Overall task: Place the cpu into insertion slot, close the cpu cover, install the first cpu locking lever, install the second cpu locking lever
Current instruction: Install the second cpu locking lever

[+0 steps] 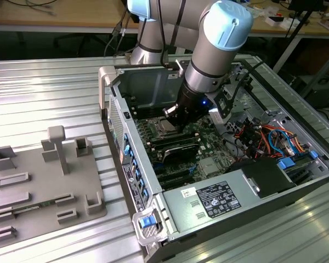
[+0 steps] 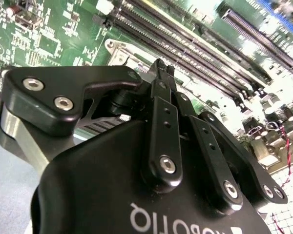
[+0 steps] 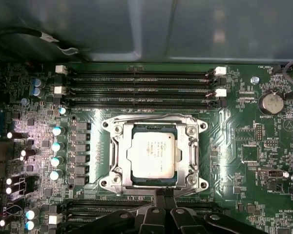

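Note:
In the first wrist view the cpu (image 3: 154, 155), a flat silver-grey square, lies in the insertion slot on the green motherboard. The cpu cover (image 3: 118, 146), a shiny metal frame, lies flat around it, with the chip's top showing through its window. A thin wire lever (image 3: 151, 117) runs along one side of the frame. My gripper (image 3: 163, 194) is shut, its black fingertips together at the socket's edge. The second wrist view shows the gripper (image 2: 161, 68) from behind, tips meeting over the socket's metal corner (image 2: 118, 46). In the exterior view the gripper (image 1: 172, 116) reaches down into the open computer case beside the cpu (image 1: 165, 129).
Rows of memory slots (image 3: 141, 87) flank the socket. The case walls (image 1: 116, 118) enclose the board. Red and blue cables (image 1: 266, 137) and a power supply (image 1: 219, 200) lie at the exterior view's right. A grey fixture plate (image 1: 44, 186) sits on the ribbed table at its left.

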